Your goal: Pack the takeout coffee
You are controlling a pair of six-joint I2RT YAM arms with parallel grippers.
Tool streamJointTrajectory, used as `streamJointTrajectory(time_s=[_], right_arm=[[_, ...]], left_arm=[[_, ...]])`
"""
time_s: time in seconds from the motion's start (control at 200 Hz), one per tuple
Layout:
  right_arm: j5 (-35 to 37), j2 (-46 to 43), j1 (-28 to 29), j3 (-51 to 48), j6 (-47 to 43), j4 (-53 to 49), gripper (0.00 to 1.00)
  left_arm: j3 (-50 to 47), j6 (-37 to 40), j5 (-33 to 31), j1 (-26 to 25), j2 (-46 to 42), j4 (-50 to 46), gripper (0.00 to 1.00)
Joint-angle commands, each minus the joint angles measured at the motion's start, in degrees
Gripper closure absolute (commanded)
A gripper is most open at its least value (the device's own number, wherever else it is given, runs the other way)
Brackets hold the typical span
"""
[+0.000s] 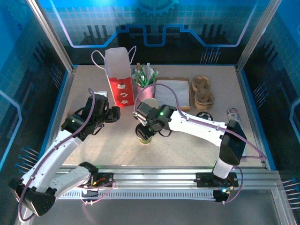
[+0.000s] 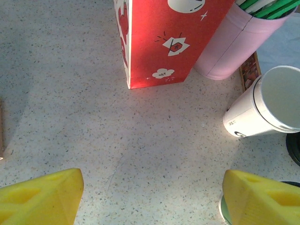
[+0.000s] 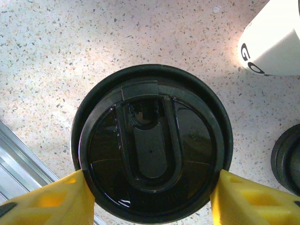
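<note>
Clamped on a lidded cup [image 1: 145, 139] with the right gripper [image 3: 150, 187], fingers [image 3: 47, 199] tight against both sides of its black sip lid [image 3: 150, 145]; spread wide on nothing with the left gripper [image 2: 152, 187], over the table [image 2: 70, 103] in front of the red bag [image 2: 159, 42]. Readable only in part: dark letters like "GO" low on the white cup [image 3: 274, 42], white blossom prints on the bag. Just right of the bag, a pink cup [image 2: 229, 51] of green-and-white sticks, then in front of it the white cup, upright, tapered, rolled at the rim; farther right, a loose black lid [image 3: 288, 159].
</note>
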Motion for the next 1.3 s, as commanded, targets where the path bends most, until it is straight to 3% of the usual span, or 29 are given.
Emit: streamJointTrajectory(time_s=[0.0, 0.78, 1.291], right_arm=[[-0.36, 1.2, 0.81, 1.9, 0.47, -0.69, 0.41], [4.13, 0.93, 2.01, 3.51, 0.2, -5.02, 0.41], [2.76, 3.69, 2.02, 2.2, -0.24, -4.41, 0.4]], left_arm=[[-0.62, 0.69, 1.09, 0.52, 0.21, 0.52, 0.21], [-0.62, 0.59, 1.93, 1.03, 0.28, 0.62, 0.21], [-0.71, 0.72, 2.49, 0.96, 0.37, 0.54, 0.21]])
